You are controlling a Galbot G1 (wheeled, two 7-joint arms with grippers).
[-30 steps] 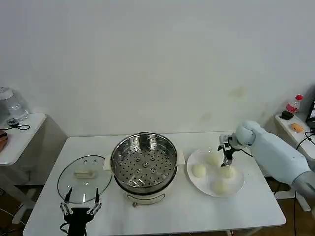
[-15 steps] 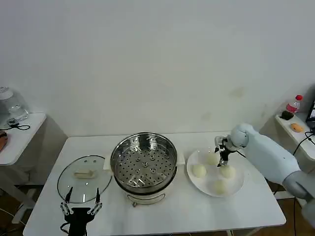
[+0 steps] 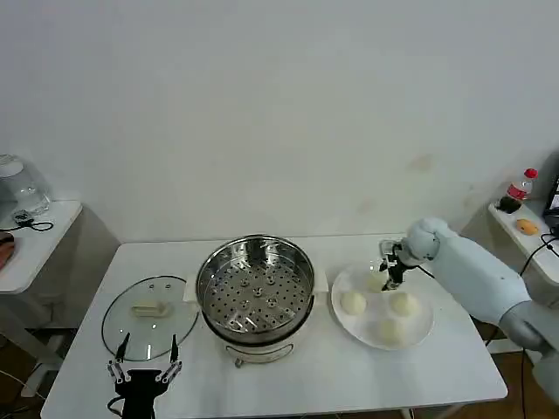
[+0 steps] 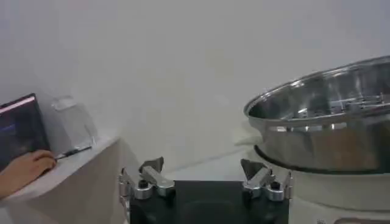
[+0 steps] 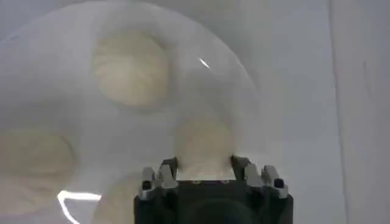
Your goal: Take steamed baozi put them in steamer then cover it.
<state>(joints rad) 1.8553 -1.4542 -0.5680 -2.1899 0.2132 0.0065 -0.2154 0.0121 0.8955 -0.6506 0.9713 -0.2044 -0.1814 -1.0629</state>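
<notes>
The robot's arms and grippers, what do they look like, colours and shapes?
The right arm is a thick, smooth, pale blue-white shell with a rounded wrist joint, ending in a small black and silver right gripper. The left gripper has a black body, two thin dark fingers and silver metal knuckle brackets with bolts. The right gripper's base shows matching silver brackets on black.

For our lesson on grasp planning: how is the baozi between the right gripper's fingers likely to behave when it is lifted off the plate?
The baozi looks smooth and domed, so it may slip or roll if held loosely. It appears soft, so the right gripper, fingers on either side, could dent it if squeezed hard. Small next to the plate, it is probably light.
</notes>
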